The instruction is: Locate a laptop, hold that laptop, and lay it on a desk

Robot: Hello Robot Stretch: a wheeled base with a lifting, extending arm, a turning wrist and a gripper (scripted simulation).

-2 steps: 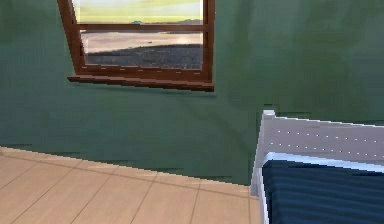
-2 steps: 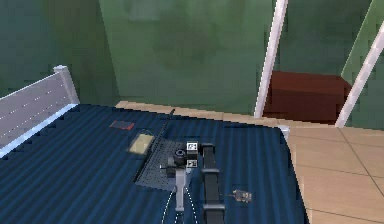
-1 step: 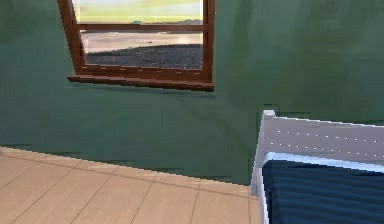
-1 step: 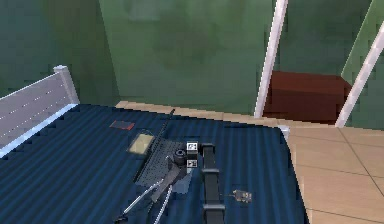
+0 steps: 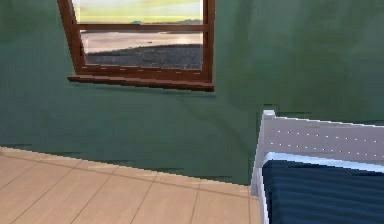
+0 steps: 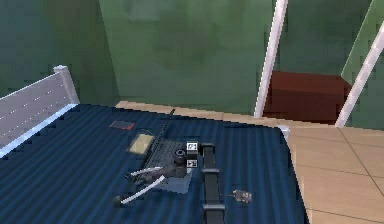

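Ahead, the window sits high on the forward view's left in the green wall, and the bed noses in at the right in front of its white headboard. A careless drive forward could clip that frame. Over to the arm side view: the blue bedcover spreads wide, and on it lie a small dark reddish item, then a flat tan thing. Just right of that is a flat grey shape that I take for the laptop, lying on the bed, though I can't swear to it. The gripper is low by that cluster with its fingers pointing left, and with clutter right behind it I cannot tell whether it has hold of anything. Here's the danger: three flat things lie close together, so the fingers could take the tan one instead. A thin slab on soft cloth could also slide away, or the cover could snag. The arm comes up from the bottom edge, with a little grey object just beside it that a swing could sweep off. Further right stands a white post, something to catch on when turning for the desk. Last comes a dark red cabinet, the one container here, and its contents are hidden.
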